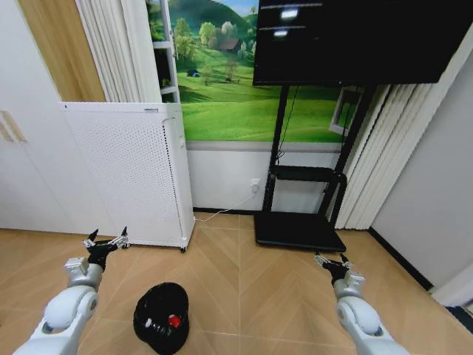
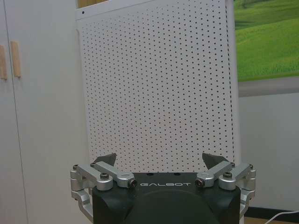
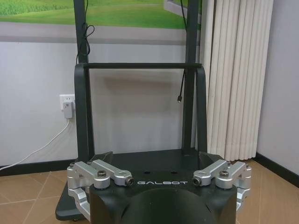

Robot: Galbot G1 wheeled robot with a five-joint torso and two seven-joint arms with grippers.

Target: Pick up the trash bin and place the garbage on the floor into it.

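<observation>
Black trash bin (image 1: 161,318) standing upright on the wooden floor (image 1: 244,296) between the two arms, nearer the left one, with garbage (image 1: 168,322) inside it: a red piece beside something pale, too small to make out further. Left gripper (image 1: 108,241) raised above the floor left of the bin, jaws spread wide and holding nothing, pointed at a white perforated appliance (image 1: 129,174). Right gripper (image 1: 333,262) raised well to the bin's right, jaws likewise wide apart and empty, facing a black screen stand (image 1: 303,200) against the wall.
</observation>
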